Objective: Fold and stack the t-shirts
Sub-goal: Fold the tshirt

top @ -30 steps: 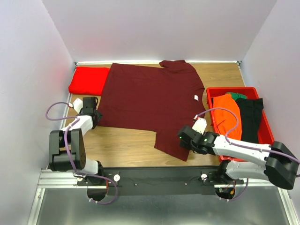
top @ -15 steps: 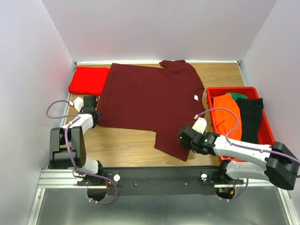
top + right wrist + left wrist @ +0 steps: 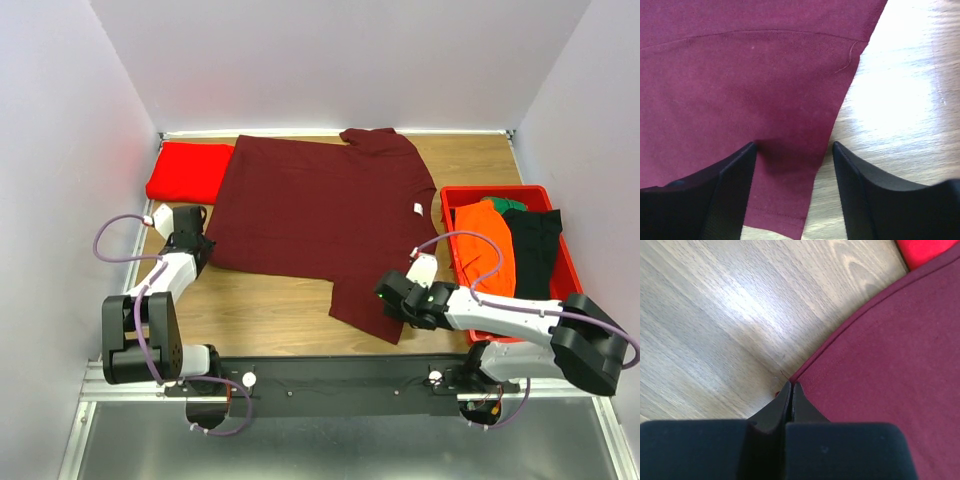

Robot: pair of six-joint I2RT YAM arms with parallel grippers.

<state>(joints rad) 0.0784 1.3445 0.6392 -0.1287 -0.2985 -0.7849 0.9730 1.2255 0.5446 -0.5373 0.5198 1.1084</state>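
Maroon shirt: soft, limp; pinch edges. Left gripper clenched at hem corner; right gripper released, sleeve edge between fingers.

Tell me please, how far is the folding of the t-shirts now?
Done: the red t-shirt lies folded at the far left. In hand: the maroon t-shirt is spread flat, left gripper shut on its corner, right gripper open over its sleeve. Left: folding, stacking.

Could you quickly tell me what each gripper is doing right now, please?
Left gripper: shut at the shirt hem; grip unclear.
Right gripper: open over the shirt.
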